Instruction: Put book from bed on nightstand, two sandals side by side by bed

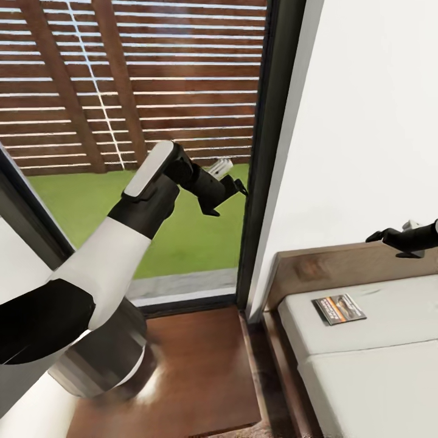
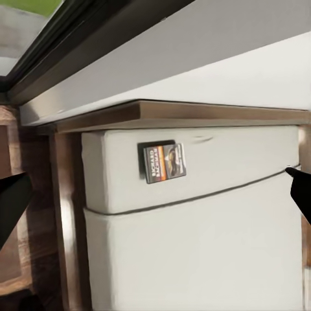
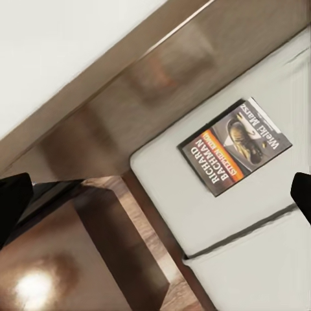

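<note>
The book (image 1: pixel 339 308) lies flat on the pale mattress of the bed (image 1: pixel 377 377), near the wooden headboard (image 1: pixel 340 267) and the bed's left edge. The dark glossy nightstand (image 1: pixel 194 371) stands between the bed and the glass opening. My left gripper (image 1: pixel 234 182) is open and raised in front of the glass; the left wrist view has the book (image 2: pixel 163 162) ahead of it. Held above the headboard, my right gripper (image 1: pixel 378 236) is open and empty, with the book (image 3: pixel 234 146) and nightstand (image 3: pixel 58 259) below it. The sandals are out of view.
A tall dark-framed glass opening (image 1: pixel 267 152) shows grass and a slatted fence outside. A white wall (image 1: pixel 371 121) rises behind the headboard. My left arm (image 1: pixel 109 261) crosses the lower left of the head view.
</note>
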`<state>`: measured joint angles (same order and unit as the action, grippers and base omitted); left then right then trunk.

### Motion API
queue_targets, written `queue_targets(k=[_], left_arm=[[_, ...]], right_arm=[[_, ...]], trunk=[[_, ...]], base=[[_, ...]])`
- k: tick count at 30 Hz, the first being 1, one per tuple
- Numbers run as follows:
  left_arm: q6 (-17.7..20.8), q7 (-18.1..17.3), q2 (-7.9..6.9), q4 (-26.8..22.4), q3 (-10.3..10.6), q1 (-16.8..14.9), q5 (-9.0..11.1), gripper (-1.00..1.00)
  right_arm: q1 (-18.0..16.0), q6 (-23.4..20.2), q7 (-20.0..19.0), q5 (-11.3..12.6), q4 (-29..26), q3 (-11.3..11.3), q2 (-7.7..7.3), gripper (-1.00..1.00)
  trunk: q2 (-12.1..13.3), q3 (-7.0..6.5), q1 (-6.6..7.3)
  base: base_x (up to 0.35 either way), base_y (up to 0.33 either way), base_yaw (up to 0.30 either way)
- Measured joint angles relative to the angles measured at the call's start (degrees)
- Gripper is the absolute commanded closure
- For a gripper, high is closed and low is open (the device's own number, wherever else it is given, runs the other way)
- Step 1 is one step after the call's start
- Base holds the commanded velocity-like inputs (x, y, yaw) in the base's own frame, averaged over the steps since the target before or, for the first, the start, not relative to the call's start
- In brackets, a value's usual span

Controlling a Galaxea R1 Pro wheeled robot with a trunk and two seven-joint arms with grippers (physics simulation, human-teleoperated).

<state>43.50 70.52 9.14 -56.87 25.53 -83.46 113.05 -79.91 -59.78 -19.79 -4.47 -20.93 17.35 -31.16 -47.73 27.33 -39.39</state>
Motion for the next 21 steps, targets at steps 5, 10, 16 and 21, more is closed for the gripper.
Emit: queue_targets(k=[5,10,16,21], left_arm=[[-1.0,-0.2,0.02,0.0,0.2,0.2,-0.1,-1.0],[-1.6,-0.2,0.04,0.0,0.4,0.4,-0.2,-1.0],[-2.4,-0.3,0.03,0.2,1.3,0.8,-0.2,-1.0],[-2.7,-0.3,0.0,1.0,1.7,1.0,-0.1,-1.0]], right_arm=[[-0.5,0.0,0.0,0.0,0.0,0.0,0.0,-1.0],[-0.8,0.0,0.1,-0.1,0.0,0.0,0.07,-1.0],[-1.1,0.0,0.1,-0.1,0.1,0.0,0.2,-1.0],[-1.2,0.0,0.1,-0.1,0.1,-0.1,0.27,-1.0]], trunk=[[0.0,0.46,0.0],[0.0,0.93,0.0],[0.0,1.49,0.0],[0.0,1.95,0.0]], base=[[0.0,0.0,-0.092],[0.0,0.0,-0.092],[0.0,0.0,-0.093],[0.0,0.0,-0.093]])
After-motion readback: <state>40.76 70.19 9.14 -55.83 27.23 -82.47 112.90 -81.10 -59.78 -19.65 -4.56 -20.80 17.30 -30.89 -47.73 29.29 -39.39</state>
